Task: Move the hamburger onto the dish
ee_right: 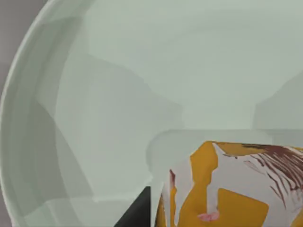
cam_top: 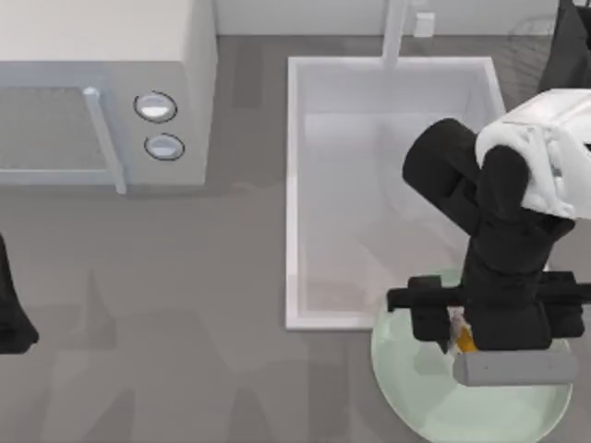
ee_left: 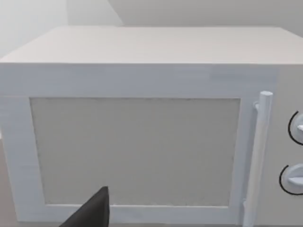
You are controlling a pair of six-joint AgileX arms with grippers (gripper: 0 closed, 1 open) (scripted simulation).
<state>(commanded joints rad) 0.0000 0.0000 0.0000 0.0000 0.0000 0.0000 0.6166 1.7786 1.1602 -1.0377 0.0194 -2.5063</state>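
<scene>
The dish [cam_top: 411,392] is a pale mint-green round plate at the table's front right, just in front of the sink. My right gripper [cam_top: 473,325] hangs over its rear part, shut on the hamburger [cam_top: 461,340], of which a small orange-and-white patch peeks out beside the black wrist. In the right wrist view the hamburger [ee_right: 227,189] shows white with orange-yellow patches, low over the dish [ee_right: 94,94], with one dark finger [ee_right: 137,213] against its side. My left gripper [cam_top: 11,318] is parked at the table's left edge.
A white rectangular sink basin [cam_top: 295,185] with a faucet [cam_top: 395,28] lies behind the dish. A white microwave [cam_top: 102,83] stands at the back left, and its door [ee_left: 137,151] faces the left wrist camera. Grey tabletop lies between them.
</scene>
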